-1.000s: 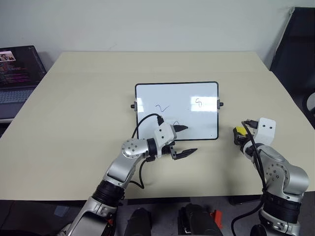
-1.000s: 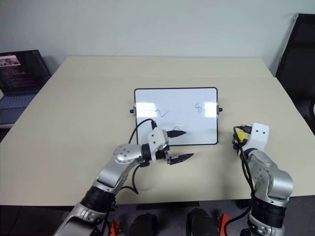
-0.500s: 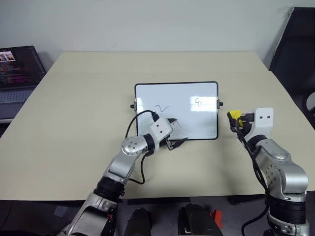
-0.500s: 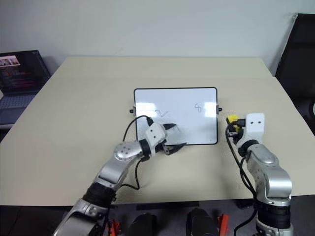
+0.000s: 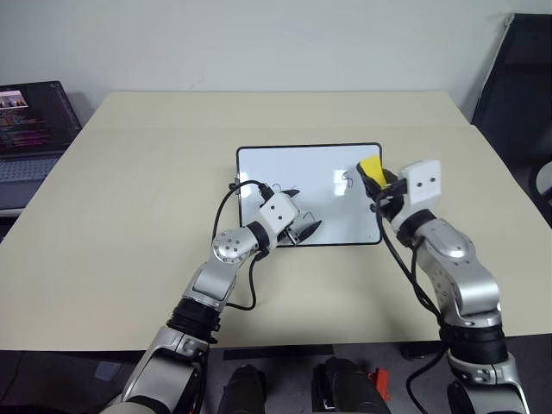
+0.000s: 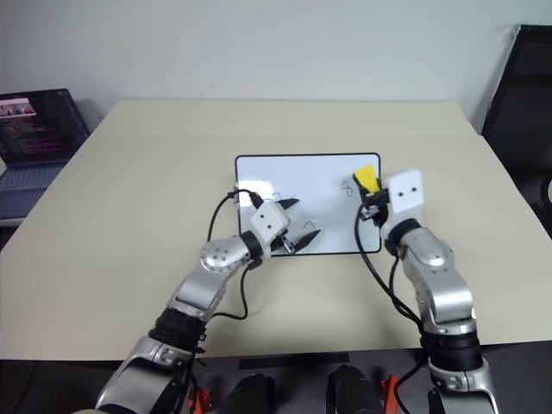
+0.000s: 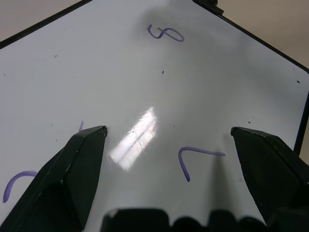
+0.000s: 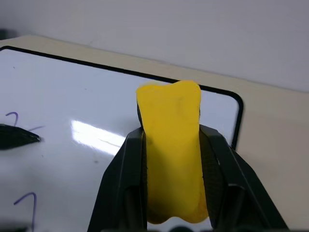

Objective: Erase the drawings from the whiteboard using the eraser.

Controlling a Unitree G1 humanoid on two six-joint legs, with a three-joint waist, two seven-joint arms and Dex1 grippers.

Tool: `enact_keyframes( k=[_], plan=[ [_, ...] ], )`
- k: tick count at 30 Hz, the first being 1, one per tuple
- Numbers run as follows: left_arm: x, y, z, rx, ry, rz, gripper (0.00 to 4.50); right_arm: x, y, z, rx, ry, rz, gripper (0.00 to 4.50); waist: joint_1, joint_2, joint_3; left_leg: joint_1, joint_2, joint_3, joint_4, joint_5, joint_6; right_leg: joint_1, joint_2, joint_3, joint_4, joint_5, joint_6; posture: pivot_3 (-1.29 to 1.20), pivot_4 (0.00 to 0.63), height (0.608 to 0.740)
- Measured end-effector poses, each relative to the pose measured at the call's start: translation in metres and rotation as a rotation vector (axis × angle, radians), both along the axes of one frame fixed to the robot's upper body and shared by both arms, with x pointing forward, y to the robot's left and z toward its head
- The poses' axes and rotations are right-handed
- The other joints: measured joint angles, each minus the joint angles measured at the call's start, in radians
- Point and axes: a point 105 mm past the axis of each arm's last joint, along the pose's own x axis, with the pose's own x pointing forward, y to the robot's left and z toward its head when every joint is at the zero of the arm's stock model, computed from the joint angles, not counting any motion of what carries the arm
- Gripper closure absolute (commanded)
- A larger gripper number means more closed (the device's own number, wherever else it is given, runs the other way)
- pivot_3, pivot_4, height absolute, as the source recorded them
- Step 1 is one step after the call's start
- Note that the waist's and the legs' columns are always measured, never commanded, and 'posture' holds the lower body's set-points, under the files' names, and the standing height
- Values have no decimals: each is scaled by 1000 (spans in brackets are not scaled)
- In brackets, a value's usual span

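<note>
Beige table (image 5: 129,198); open laptop (image 5: 30,129) off its left edge; black chair (image 5: 517,78) at right; white wall (image 5: 259,43) behind.

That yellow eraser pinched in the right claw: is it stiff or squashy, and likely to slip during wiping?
Probably squashy: the eraser looks waisted where the right claw squeezes it, so it seems a soft foam block. Likely light, since it juts well past the fingers without sagging. The glossy whiteboard may offer little drag, so slipping seems unlikely, though the soft block could flex.
</note>
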Motion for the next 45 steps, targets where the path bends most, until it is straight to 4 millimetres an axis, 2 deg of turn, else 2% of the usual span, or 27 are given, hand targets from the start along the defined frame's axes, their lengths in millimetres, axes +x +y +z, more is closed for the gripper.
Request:
enact_keyframes(
  k=[3, 6, 11, 19, 24, 30, 33, 39, 45],
  plan=[
    [0, -1, 1, -2, -4, -2, 0, 5, 13, -2, 5, 6, 25, 3413, 1, 0, 0, -1, 0, 0, 0, 0, 0, 0, 0, 0, -1, 0, 0, 0, 150, 740],
    [0, -1, 1, -4, -4, -1, 0, 10, 23, -15, -7, 48, 39, 3413, 1, 0, 0, -1, 0, 0, 0, 0, 0, 0, -1, 0, -1, 0, 0, 0, 150, 740],
    [0, 0, 1, -4, -4, 2, 0, 15, 24, -34, -14, 130, 17, 3413, 1, 0, 0, -1, 0, 0, 0, 0, 0, 0, -1, 0, 0, 0, 0, 0, 150, 740],
    [-1, 2, -2, -5, 10, 15, 0, 22, 21, -31, -31, 119, -29, 3413, 1, 0, 0, 0, 0, 0, 1, 0, 0, 0, -1, 0, 0, 1, 1, 0, 150, 740],
    [-1, 3, -2, -8, 10, 16, 0, 30, 8, -23, -9, 112, -89, 3413, 1, 0, 0, 0, 0, 0, 2, 0, 0, 1, -1, 0, 0, 2, 1, 0, 150, 740],
    [-1, 3, -1, -9, 10, 18, 0, 28, -2, -25, -29, 119, -116, 3413, 6, 0, 0, 0, -1, 0, 2, 0, 0, 1, -1, 0, 0, 2, 1, 0, 150, 740],
    [-1, 6, -2, -13, 11, 26, 0, 20, -7, -32, -49, 134, -113, 3413, 5, -1, -1, 0, -1, 0, 2, 0, 0, 2, -2, 0, -1, 2, 1, 0, 150, 740],
    [-1, 7, -2, -15, 15, 28, 0, 5, 13, -49, -83, 199, -13, 3413, -6, -1, -1, 2, 1, 1, 1, 0, 0, 2, 0, 1, 0, 2, 1, 0, 150, 740],
    [-1, 7, -2, -16, 14, 28, 0, 10, 18, -48, -85, 206, 2, 3413, -17, -1, -1, 7, 1, 1, 1, 1, 0, 5, 1, 1, 1, 3, 1, 0, 150, 740]
  ],
)
